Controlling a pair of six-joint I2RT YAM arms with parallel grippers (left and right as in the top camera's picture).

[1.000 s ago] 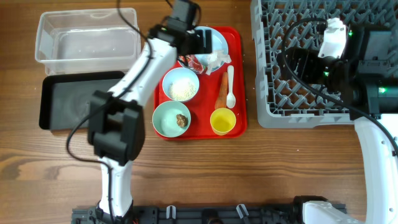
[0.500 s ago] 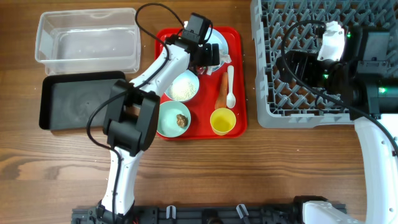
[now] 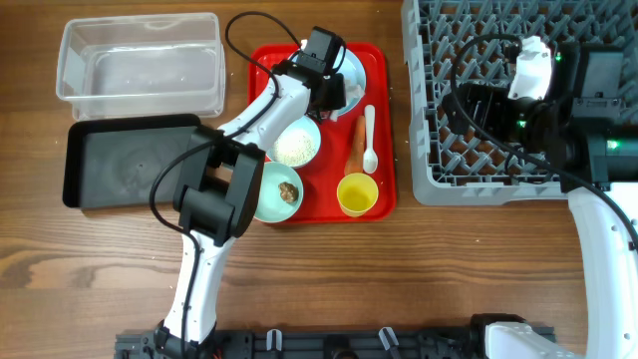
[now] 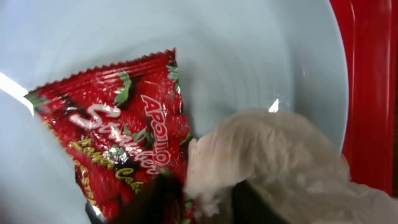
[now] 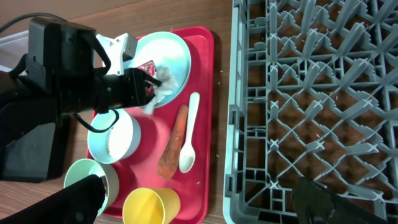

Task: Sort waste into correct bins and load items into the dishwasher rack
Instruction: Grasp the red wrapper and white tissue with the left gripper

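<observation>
The small red wrapper [image 4: 124, 149] lies flat on the large pale blue plate [image 4: 249, 50], its inner edge touching the crumpled white tissue [image 4: 273, 155] just beside it, and the plate sits at the back of the red serving tray [image 4: 373, 93]. The left gripper [image 4: 205, 202] is low over the plate, its fingers set narrow and straddling the spot where wrapper and tissue meet. Whether they are pinching either piece cannot be told from the wrist view. This looks like the first waste pick of the sorting step, since the clear tub [image 3: 70, 70] and the black tray [image 3: 130, 165] off to the left both hold nothing. The rice bowl [image 3: 295, 147], the mint bowl [image 3: 282, 191] with its brown lump, the carrot piece [image 3: 356, 145], the white spoon [image 3: 369, 140] and the yellow cup [image 3: 357, 194] are all on the serving tray. The next move probably calls for closing on one piece only, lifting it clear without dragging its neighbour, and carrying it left to the right bin. The right gripper [image 5: 199, 202] hangs spread wide above the dishwasher rack [image 3: 429, 150], holding nothing.
</observation>
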